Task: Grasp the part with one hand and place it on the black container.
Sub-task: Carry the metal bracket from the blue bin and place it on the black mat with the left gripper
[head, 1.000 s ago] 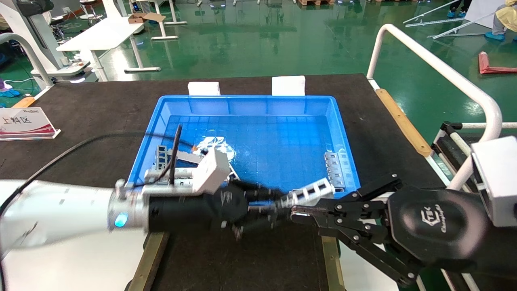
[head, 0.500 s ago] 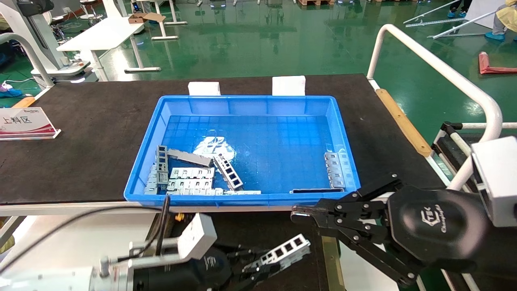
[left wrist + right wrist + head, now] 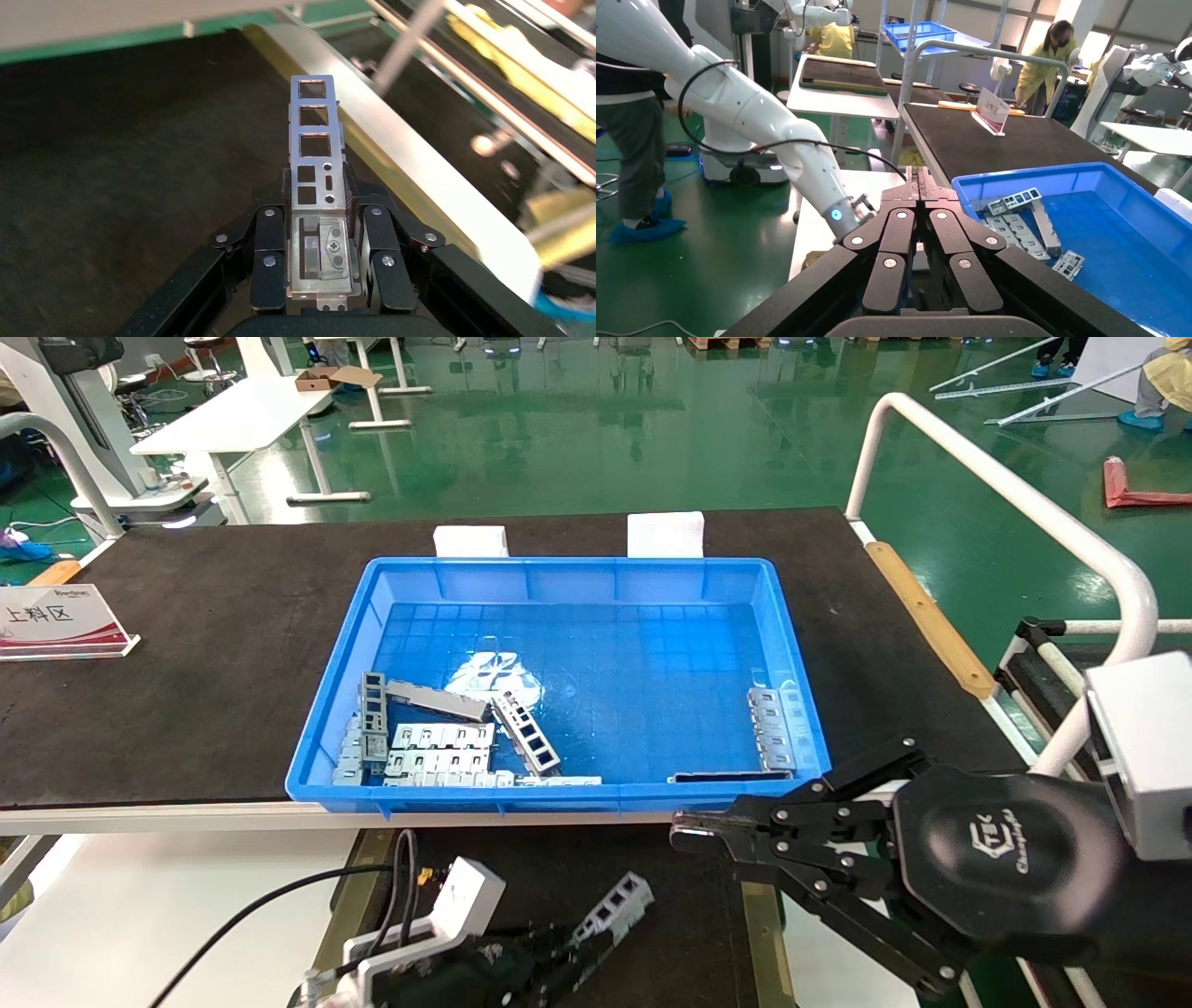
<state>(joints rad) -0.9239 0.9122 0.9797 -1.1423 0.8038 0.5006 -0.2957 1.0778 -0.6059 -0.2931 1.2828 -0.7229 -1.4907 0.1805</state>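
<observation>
1. Part (image 3: pixel 316 151) — thin stamped metal strip with a row of square openings. Judged light and stiff, smooth-faced, so likely to slip or pivot if pinched only at a tip. Best hold is across the flat faces at one end; that is where it is taken now.

2. Left gripper (image 3: pixel 559 957) — jaws closed on the solid end of the part, one finger (image 3: pixel 270 242) on each side of it. The open-windowed end sticks straight out past the fingertips, unsupported.

3. Location: the part is in the air, low over the black container (image 3: pixel 670 933), which sits just in front of the desk's (image 3: pixel 186 617) near edge. It is tilted, free end up and pointing toward the desk. It does not touch the container surface yet.

4. From the left wrist, one olive rail (image 3: pixel 393 154) of the container runs just beside the part; the dark tray floor lies under it.

5. Right gripper (image 3: pixel 689 831) — fingers pressed together, holding nothing, parked near the desk's near right corner.

6. Blue crate (image 3: pixel 792 645) on the desk holds the other metal pieces, well apart from the held one.

7. Judgement: placing should need only a small descent and a gentle release.
</observation>
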